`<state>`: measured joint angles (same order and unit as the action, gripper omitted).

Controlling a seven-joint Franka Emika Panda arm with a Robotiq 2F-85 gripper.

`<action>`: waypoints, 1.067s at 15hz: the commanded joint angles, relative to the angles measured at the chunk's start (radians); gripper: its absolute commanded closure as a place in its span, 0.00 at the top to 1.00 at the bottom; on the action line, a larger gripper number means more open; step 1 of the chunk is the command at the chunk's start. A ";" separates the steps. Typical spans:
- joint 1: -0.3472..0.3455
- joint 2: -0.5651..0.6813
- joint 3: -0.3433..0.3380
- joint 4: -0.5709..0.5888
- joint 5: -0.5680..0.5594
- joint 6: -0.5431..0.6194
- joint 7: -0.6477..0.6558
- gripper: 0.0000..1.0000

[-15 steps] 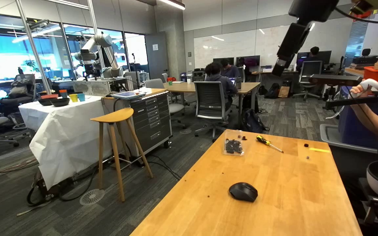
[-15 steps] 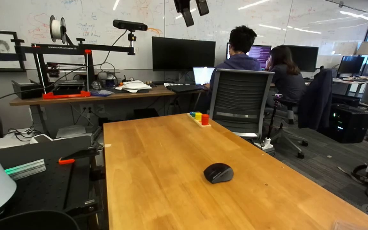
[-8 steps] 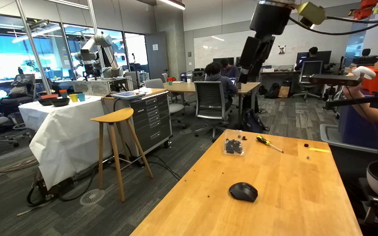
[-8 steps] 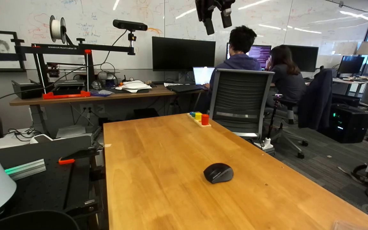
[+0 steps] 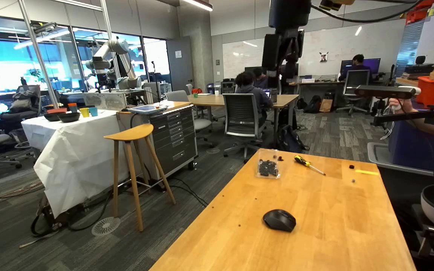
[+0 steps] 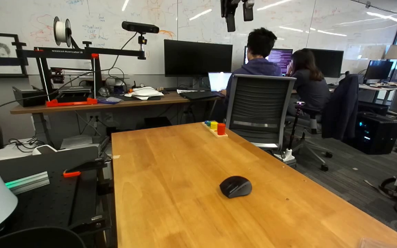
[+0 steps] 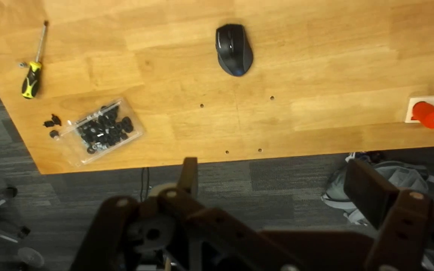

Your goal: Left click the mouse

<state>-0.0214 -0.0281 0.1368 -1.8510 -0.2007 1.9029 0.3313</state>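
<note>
The mouse is a black, smooth, dome-shaped thing lying on the wooden table. It shows in both exterior views (image 5: 279, 220) (image 6: 235, 186) and at the top middle of the wrist view (image 7: 234, 49). My gripper points down high above the table in both exterior views (image 5: 282, 77) (image 6: 240, 21). In the wrist view my gripper (image 7: 271, 165) is open, its fingers wide apart with nothing between them. There the fingers show over the floor just past the table's long edge, with the mouse beyond them. The gripper is well apart from the mouse.
On the wooden table (image 7: 333, 56) are a clear box of black parts (image 7: 102, 131), a yellow-black screwdriver (image 7: 32, 79), some small loose bits and a toy with a red peg (image 7: 429, 114). A camera on a bracket (image 5: 384, 91) stands beside the table, near a person's hand (image 5: 399, 105).
My gripper has swung leftward in an exterior view and rightward in an exterior view, and now hangs more upright. In the last half second it has risen slightly. The mouse has not moved.
</note>
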 commanded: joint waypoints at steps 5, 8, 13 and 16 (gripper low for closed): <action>0.004 0.115 -0.100 0.155 -0.033 -0.203 0.043 1.00; -0.003 0.150 -0.138 0.140 -0.033 -0.186 0.035 1.00; -0.014 0.234 -0.189 0.094 -0.039 -0.128 0.027 1.00; -0.017 0.284 -0.210 0.057 -0.035 -0.089 0.027 0.75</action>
<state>-0.0389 0.2160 -0.0542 -1.7710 -0.2211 1.7704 0.3548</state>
